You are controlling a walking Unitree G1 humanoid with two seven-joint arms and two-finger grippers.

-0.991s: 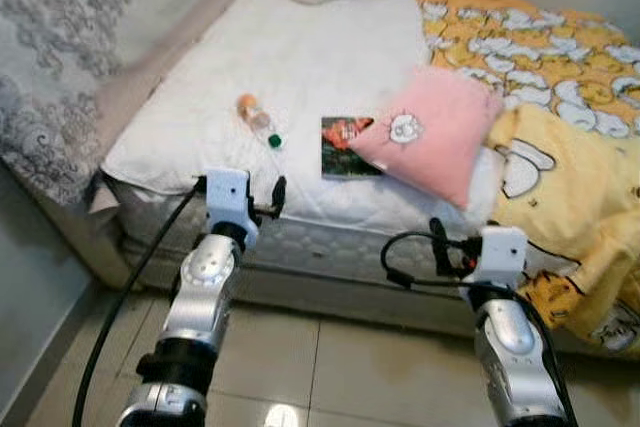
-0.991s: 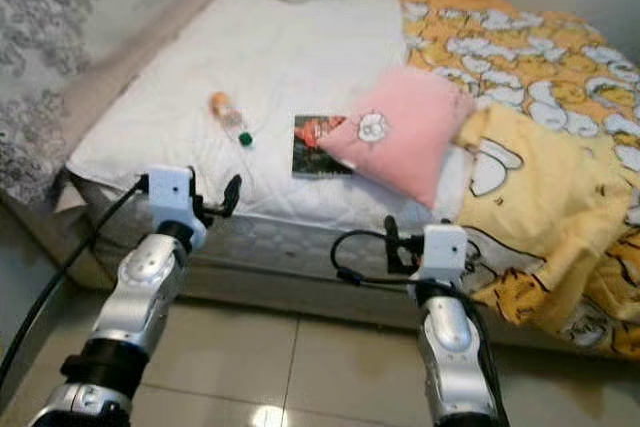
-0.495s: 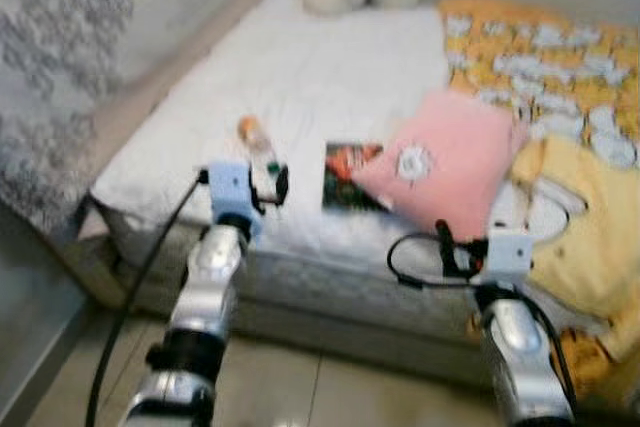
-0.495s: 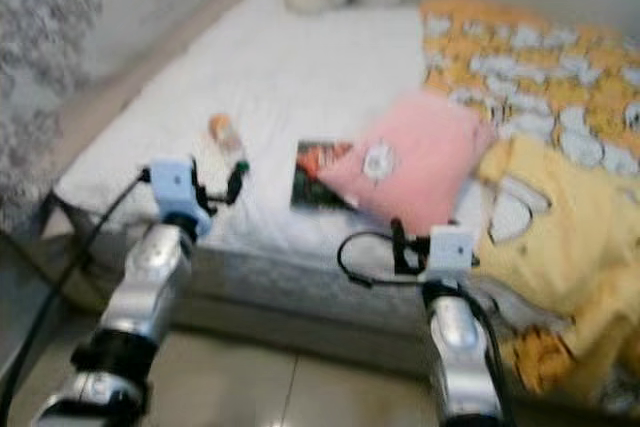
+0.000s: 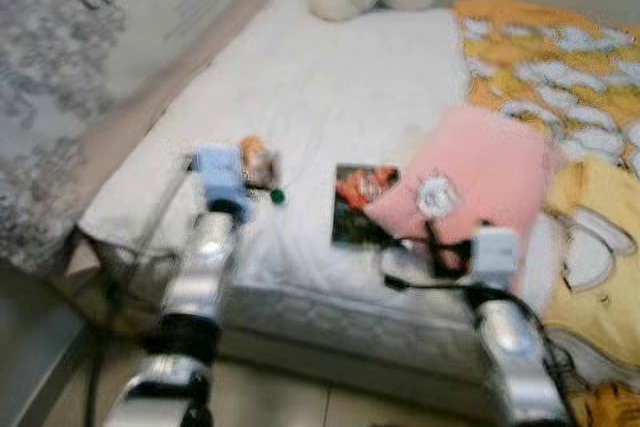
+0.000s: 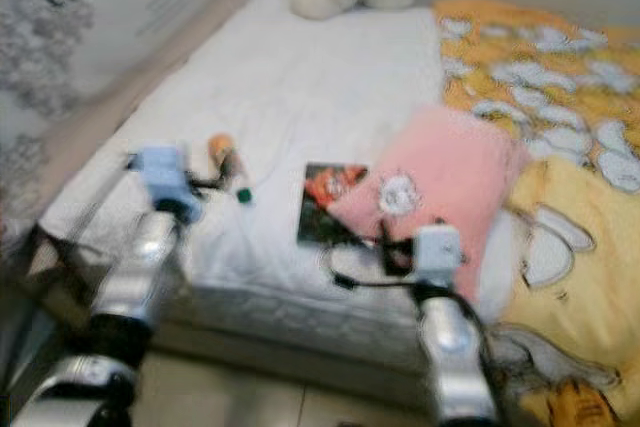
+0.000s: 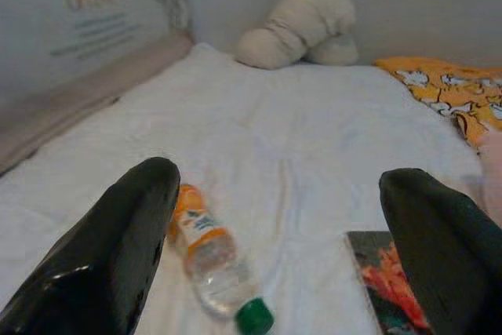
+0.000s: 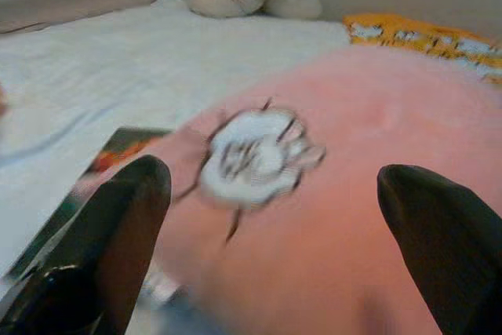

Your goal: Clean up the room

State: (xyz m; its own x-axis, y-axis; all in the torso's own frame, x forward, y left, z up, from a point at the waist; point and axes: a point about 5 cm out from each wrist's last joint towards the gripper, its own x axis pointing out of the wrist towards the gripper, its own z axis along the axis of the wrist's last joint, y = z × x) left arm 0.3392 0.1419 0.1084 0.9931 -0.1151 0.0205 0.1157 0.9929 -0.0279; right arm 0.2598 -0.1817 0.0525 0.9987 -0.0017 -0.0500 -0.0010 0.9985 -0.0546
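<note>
I've stepped in toward the bed (image 5: 330, 77), so my left claw (image 7: 282, 256), spread wide, now frames the bottle (image 7: 212, 260), right claw (image 8: 271, 253) wide over the pillow (image 8: 329, 233).

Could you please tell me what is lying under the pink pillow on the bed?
A book with a red-and-dark cover pokes out from under the pink pillow; its right edge is covered, as is anything else beneath.

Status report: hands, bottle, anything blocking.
Left hand open, over the bed, lined up on the bottle. Right hand open, facing the pink pillow. Bottle lying flat on the white sheet, ungrasped. Book beside it, not blocking.
</note>
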